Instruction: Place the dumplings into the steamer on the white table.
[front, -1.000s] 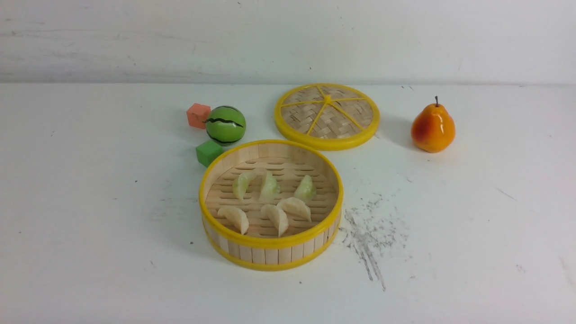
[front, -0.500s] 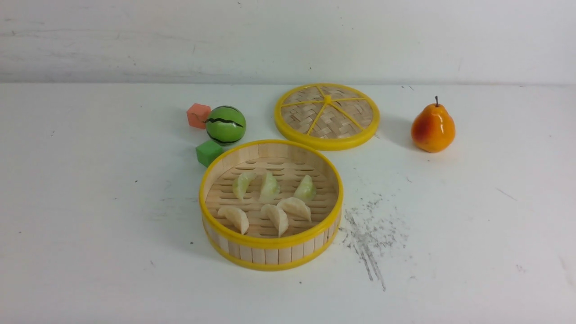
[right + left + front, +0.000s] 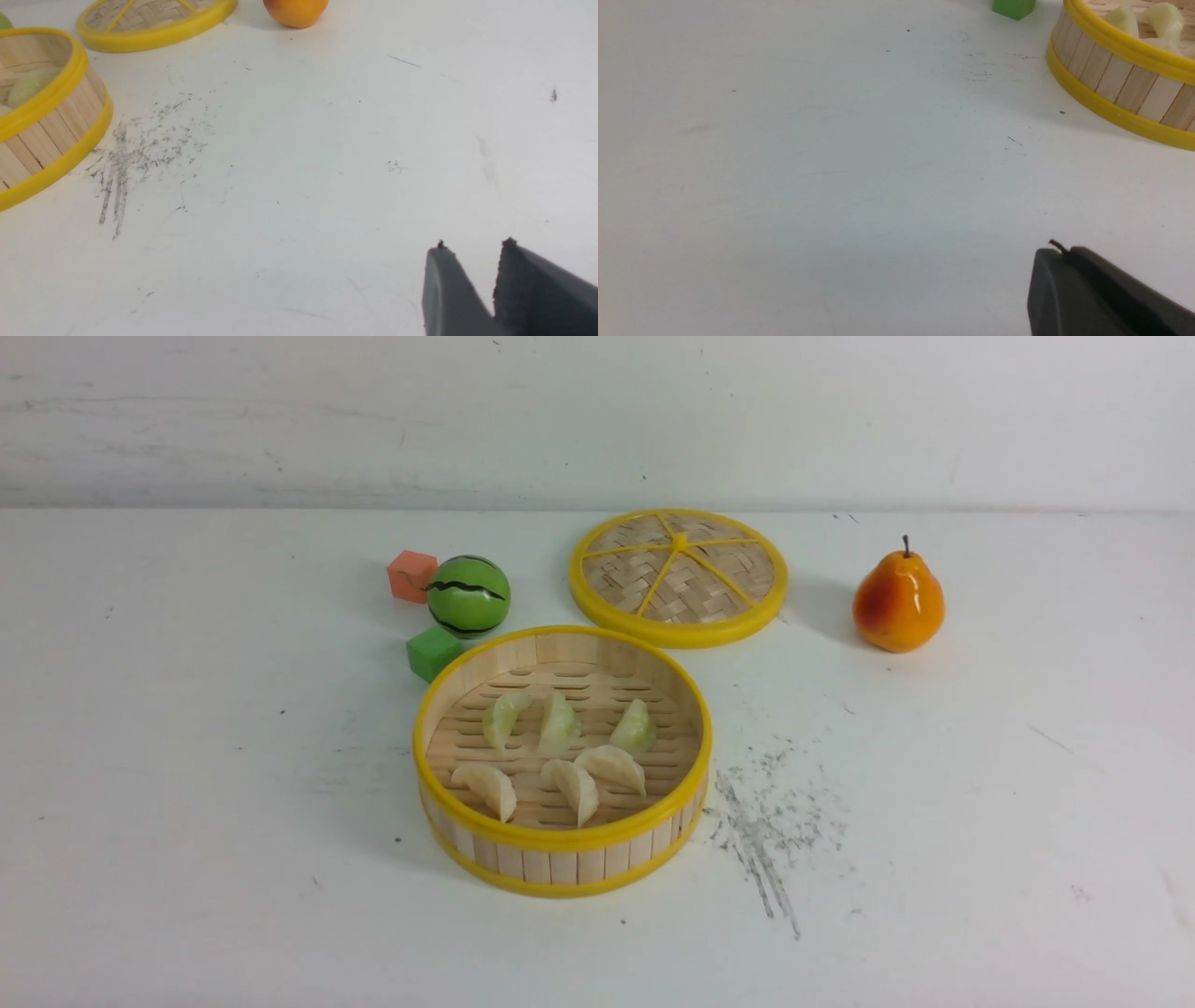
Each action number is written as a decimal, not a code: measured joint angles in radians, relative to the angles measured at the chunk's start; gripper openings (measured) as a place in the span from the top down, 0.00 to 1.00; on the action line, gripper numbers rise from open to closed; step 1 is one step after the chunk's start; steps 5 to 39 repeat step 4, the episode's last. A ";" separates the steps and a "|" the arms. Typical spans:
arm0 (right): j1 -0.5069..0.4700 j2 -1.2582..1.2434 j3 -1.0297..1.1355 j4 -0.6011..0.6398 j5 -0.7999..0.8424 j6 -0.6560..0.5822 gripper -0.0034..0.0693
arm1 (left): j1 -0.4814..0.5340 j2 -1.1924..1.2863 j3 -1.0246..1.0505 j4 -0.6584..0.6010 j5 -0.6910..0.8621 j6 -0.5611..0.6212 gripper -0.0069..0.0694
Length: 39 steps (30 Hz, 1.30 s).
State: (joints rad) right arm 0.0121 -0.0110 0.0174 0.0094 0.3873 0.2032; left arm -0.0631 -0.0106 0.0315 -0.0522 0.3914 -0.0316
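The round shallow bamboo steamer with wooden-strip walls and yellow rims sits near the middle of the broad white scuffed bench, and all six small crescent-shaped toy dumplings lie on its slatted floor, so the task looks finished. They lie in two rows: three pale green ones farther from the robot, three cream-white ones nearer. The spacing seems to be one drop spot each, with none visibly stacked, though two of the cream ones lie very close together. Each crescent rests on its side or base, its long axis running roughly from the far side toward the near side of the basket, tilted a little differently from piece to piece; the rightmost cream one lies more across.

The flat woven lid with yellow spokes lies just behind the steamer, left off so the basket stays open for loading. A striped green ball, a salmon cube and a green cube cluster at the steamer's far-left side, and an orange pear stands well apart to the right.

Neither arm shows in the front view. In its wrist view the left end effector hovers low over bare bench, its fingers pressed together and empty. The right end effector shows a narrow gap between its fingers with nothing in it, well to the right of the grey scuff marks.
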 joint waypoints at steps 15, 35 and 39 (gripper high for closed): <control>0.000 0.000 0.000 0.000 0.000 0.000 0.72 | 0.000 0.000 0.000 0.000 0.000 0.000 0.91; 0.000 0.000 0.000 0.000 0.000 0.000 0.72 | 0.000 0.000 0.000 0.000 0.000 0.000 0.91; 0.000 0.000 0.000 0.000 0.000 0.000 0.72 | 0.000 0.000 0.000 0.000 0.000 0.000 0.91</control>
